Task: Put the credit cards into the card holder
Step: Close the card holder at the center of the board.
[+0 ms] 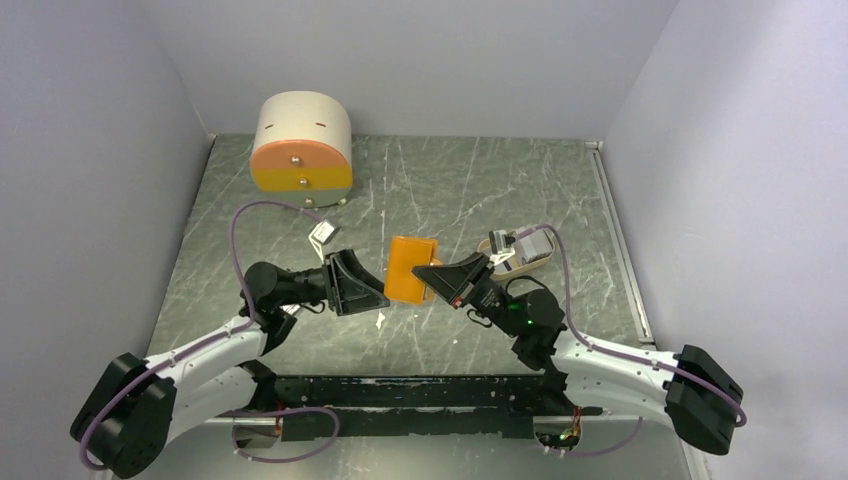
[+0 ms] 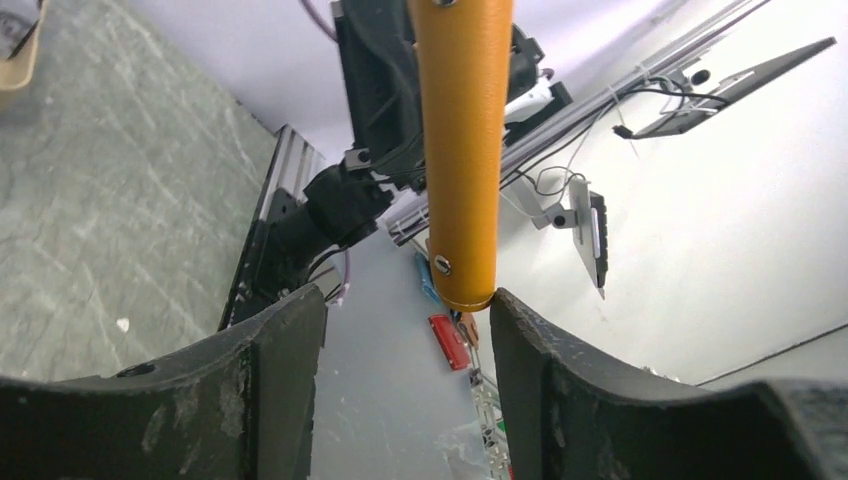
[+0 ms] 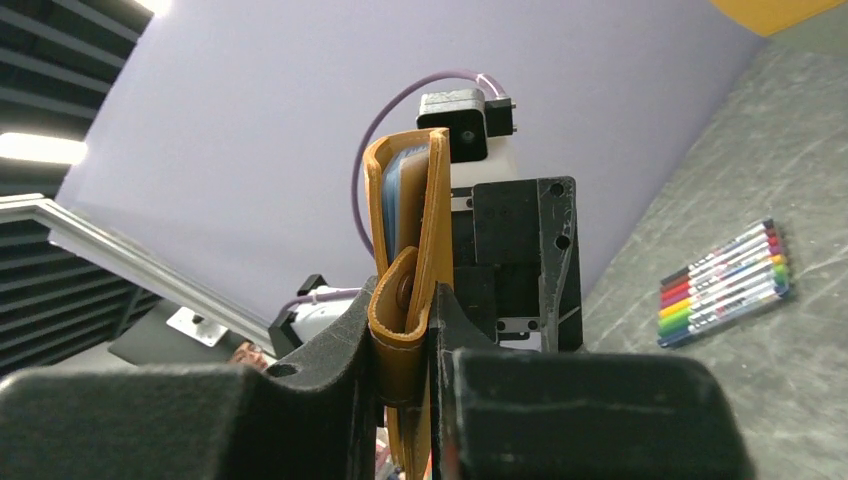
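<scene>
The orange-tan card holder (image 1: 410, 268) is held up off the table between my two grippers. My right gripper (image 1: 438, 274) is shut on its right edge. In the right wrist view the jaws (image 3: 405, 335) pinch the snap tab and cover, and the holder (image 3: 428, 215) stands edge-on, slightly spread, with pale blue inside. My left gripper (image 1: 378, 291) is open at the holder's left side. In the left wrist view the holder (image 2: 463, 150) hangs edge-on, and its end meets my right fingertip (image 2: 515, 325). Pale grey credit cards (image 1: 531, 243) lie on a tan tray.
The tan oval tray (image 1: 520, 265) sits just behind my right gripper. Its corner also shows in the left wrist view (image 2: 18, 55). A round cream-and-orange drawer box (image 1: 302, 150) stands at the back left. A row of coloured markers (image 3: 725, 285) lies on the table.
</scene>
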You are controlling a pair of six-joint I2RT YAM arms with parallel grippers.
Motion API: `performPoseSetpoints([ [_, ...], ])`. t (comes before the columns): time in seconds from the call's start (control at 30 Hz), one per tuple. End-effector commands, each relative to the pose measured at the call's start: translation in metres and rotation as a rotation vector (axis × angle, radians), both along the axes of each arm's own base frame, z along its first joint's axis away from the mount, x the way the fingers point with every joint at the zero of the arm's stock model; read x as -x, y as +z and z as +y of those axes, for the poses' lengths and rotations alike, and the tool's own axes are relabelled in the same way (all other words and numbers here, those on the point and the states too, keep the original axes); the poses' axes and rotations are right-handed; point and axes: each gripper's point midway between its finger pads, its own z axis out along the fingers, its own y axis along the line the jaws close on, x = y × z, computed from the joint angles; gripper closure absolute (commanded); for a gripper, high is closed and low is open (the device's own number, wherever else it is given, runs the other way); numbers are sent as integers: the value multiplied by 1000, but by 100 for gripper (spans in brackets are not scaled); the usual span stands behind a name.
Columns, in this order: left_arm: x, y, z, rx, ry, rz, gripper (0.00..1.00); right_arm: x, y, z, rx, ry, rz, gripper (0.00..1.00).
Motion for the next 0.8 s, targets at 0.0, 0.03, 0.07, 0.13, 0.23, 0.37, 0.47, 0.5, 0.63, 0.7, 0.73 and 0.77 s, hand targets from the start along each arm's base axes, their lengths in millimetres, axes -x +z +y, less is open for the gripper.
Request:
performPoseSetpoints([
  [0.0,11,35,4,130,-31,-132,36,14,19,-3,-98,77,-30,100],
  [0.03,11,35,4,132,-32,-131,38,15,18,-2,-98,83,-24,100],
  [0.07,8,33,3,127,-31,-122,40,15,16,0,-97,91,-23,100],
  [0.13,5,29,0,117,-30,-111,44,18,16,4,-94,114,-28,100],
  [0.23,2,29,-1,127,-40,-110,49,18,10,12,-61,141,-19,99],
  [0.37,-1,30,-3,144,-44,-92,50,17,-1,18,-18,148,0,95],
  [0.47,-5,28,-4,150,-28,-68,47,15,-10,20,27,137,10,94],
  [0.5,-6,27,-4,148,-26,-63,50,14,-12,19,32,132,11,94],
  [0.63,-12,15,-9,95,-18,-36,81,11,-18,20,87,111,16,79],
  [0.7,-16,5,-12,39,-19,-9,85,7,-22,19,137,84,17,63],
  [0.73,-18,-1,-14,7,-15,6,84,3,-31,19,188,64,43,53],
  [0.77,-21,-8,-15,-35,-10,14,83,0,-35,17,221,42,60,42],
])
